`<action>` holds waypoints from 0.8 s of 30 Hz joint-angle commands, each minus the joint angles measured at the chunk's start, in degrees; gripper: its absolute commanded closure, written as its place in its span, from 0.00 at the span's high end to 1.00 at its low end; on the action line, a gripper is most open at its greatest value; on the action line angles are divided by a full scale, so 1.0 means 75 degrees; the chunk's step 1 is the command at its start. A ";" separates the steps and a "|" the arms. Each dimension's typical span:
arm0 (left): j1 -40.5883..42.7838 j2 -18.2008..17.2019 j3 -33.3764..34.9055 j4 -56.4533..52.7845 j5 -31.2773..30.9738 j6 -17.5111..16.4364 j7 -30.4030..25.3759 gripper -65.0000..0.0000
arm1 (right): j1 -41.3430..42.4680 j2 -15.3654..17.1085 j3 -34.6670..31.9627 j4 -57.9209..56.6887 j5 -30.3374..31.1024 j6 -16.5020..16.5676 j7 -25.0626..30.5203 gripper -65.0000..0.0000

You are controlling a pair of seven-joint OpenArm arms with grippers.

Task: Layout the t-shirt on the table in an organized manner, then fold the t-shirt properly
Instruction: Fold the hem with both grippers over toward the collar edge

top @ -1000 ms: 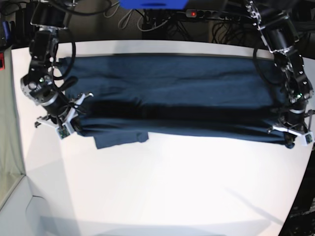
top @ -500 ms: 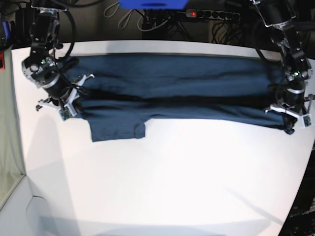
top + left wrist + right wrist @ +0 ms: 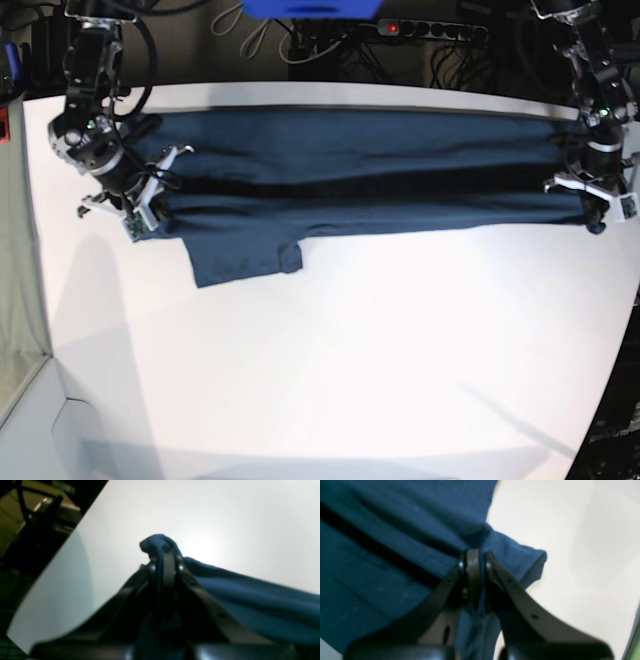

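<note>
Both claws, left claw [image 3: 598,200] and right claw [image 3: 140,205], clenched on the t-shirt [image 3: 350,165]: keep cloth taut between them, staying above the worktop [image 3: 350,350].

The t-shirt [image 3: 360,160], dark navy blue and plain, is lying stretched wide across the far part of the table [image 3: 350,370], folded lengthwise into a long band with a dark crease running along its middle. One short sleeve is sticking out from the near edge toward the base view's left, lying flat on the white surface. Both ends of the band are being pinched and lifted slightly, the cloth bunching at each grip. The table is showing smooth, matte white, much larger than the shirt, its edge curving at the sides.
</note>
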 commanded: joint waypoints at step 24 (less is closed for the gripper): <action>-0.0001 -0.0069 -0.0005 -0.1514 0.0035 0.0033 -0.0182 0.00 | -0.0430 0.0095 0.0010 0.0907 0.0048 -0.0036 0.0104 0.00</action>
